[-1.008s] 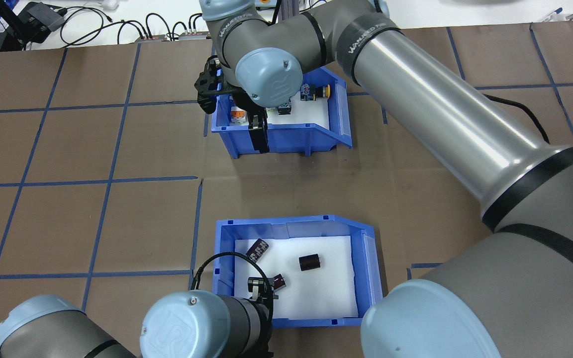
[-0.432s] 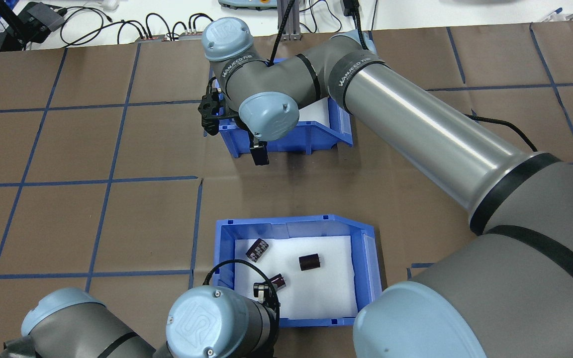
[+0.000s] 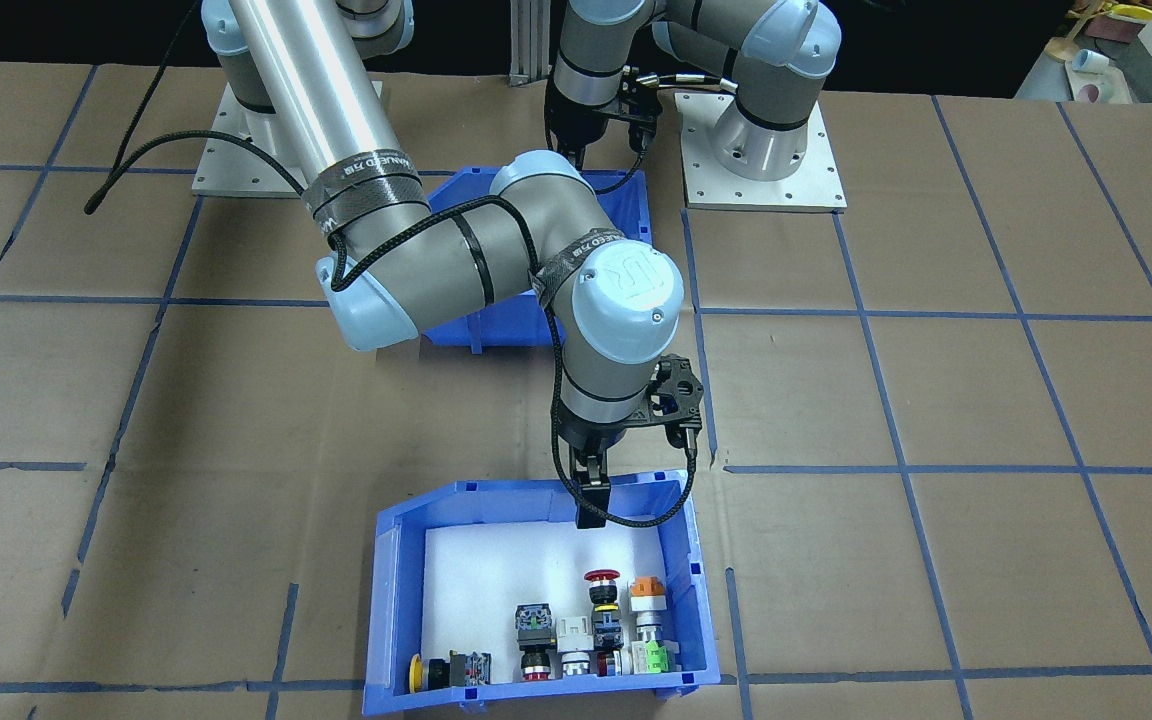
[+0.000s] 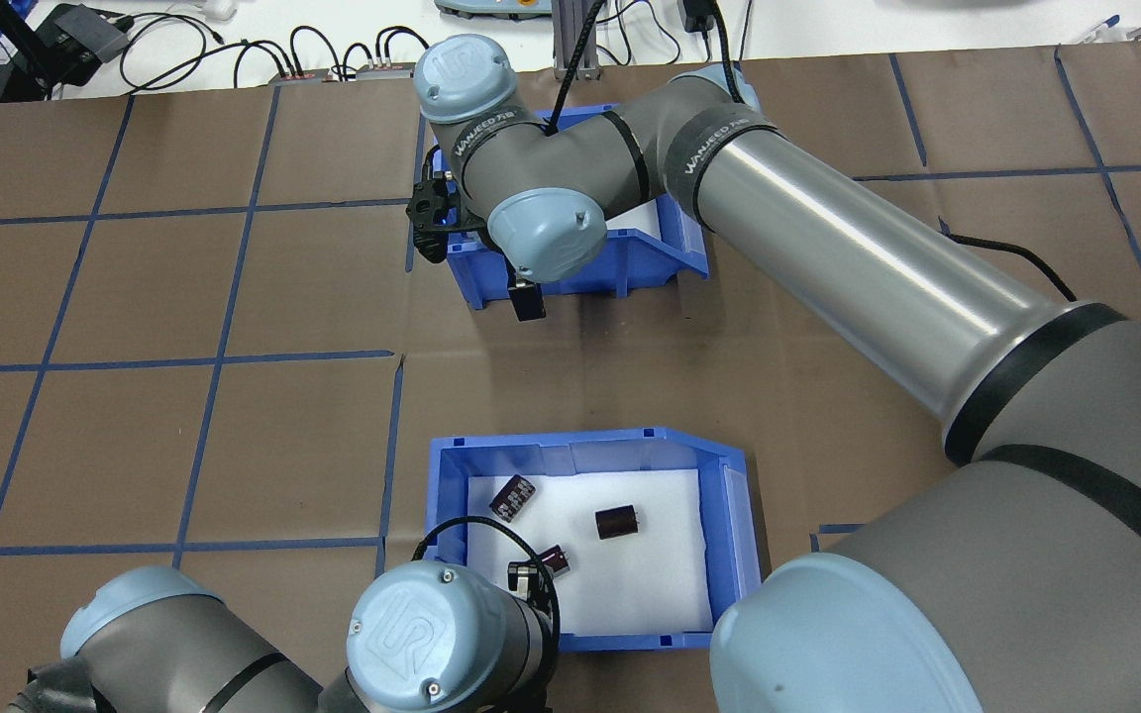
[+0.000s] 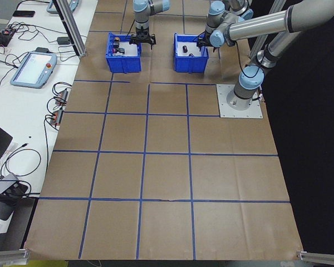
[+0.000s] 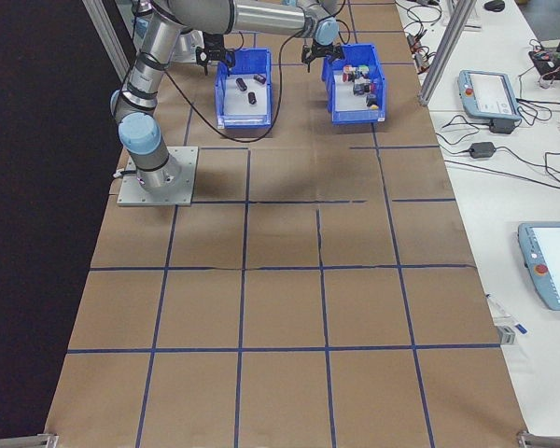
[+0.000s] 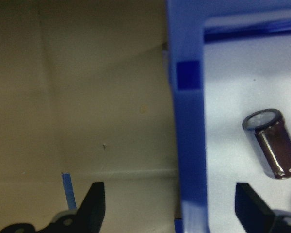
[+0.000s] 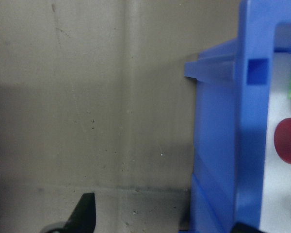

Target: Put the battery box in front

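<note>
The left gripper (image 7: 169,206) is open, and its two dark fingertips (image 7: 94,204) stand one on each side of the near wall of the battery box (image 4: 734,525); one tip is outside over the brown paper, the other is inside over the white pad. I cannot tell if the tips touch the wall. Just ahead of the inner tip, one brown cylinder (image 7: 272,143) lies on its side on the pad. In the overhead view two more dark pieces lie further in, one near the middle (image 4: 617,522) and one nearer the far left corner (image 4: 512,496), both apart from each other. Beyond this box, across a strip of bare table (image 4: 234,297), the right gripper (image 8: 184,213) is also open and holds nothing. Its fingers stand across the wall of the switch box (image 3: 391,610), one outside and one inside, at the side of the box that faces the robot. Inside that box, past the gripper, the coloured push-button switches (image 3: 601,600) stand grouped against the far wall, well apart from the fingers.
</note>
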